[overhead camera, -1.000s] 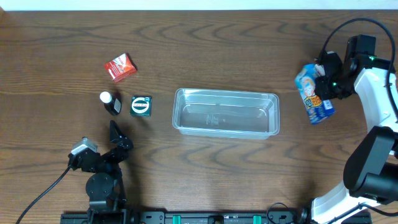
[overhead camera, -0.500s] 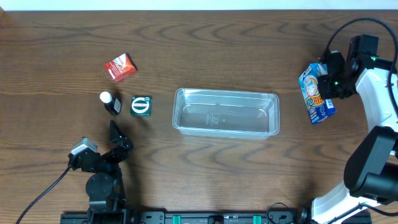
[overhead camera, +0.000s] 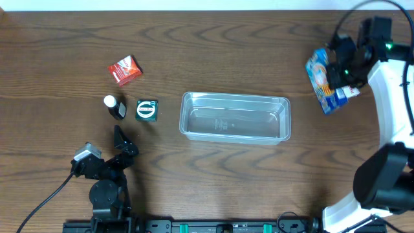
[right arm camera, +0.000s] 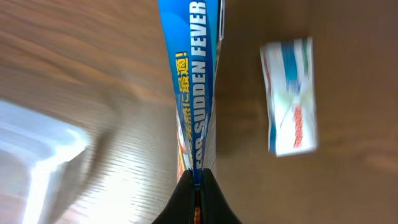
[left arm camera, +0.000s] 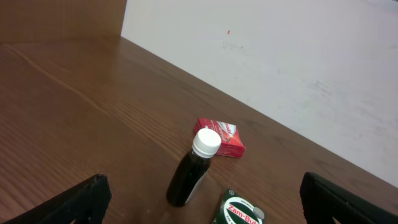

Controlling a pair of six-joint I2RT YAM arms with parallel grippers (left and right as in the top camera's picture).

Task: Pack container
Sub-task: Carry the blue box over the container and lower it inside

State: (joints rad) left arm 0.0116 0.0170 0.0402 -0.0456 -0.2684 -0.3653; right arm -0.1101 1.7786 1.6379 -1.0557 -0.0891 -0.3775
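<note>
The clear plastic container [overhead camera: 235,117] sits mid-table, with nothing in it; a blurred corner of it shows in the right wrist view [right arm camera: 37,155]. My right gripper [overhead camera: 341,65] is shut on a blue flat packet [overhead camera: 320,79] printed "for sudden fever" [right arm camera: 194,93] and holds it off the table at the far right. A small white and blue box [overhead camera: 346,94] lies under it [right arm camera: 290,96]. My left gripper [overhead camera: 119,145] is open and empty at the front left, in front of a dark bottle with a white cap [left arm camera: 191,168] and a green tin [left arm camera: 239,211].
A red box [overhead camera: 125,70] lies at the back left [left arm camera: 221,138]. The dark bottle [overhead camera: 115,107] and green tin [overhead camera: 147,109] lie left of the container. The left arm's base [overhead camera: 103,194] stands at the front edge.
My right gripper has lifted the blue packet up and toward the back, uncovering the small white and blue box beneath. The left arm has not moved.
</note>
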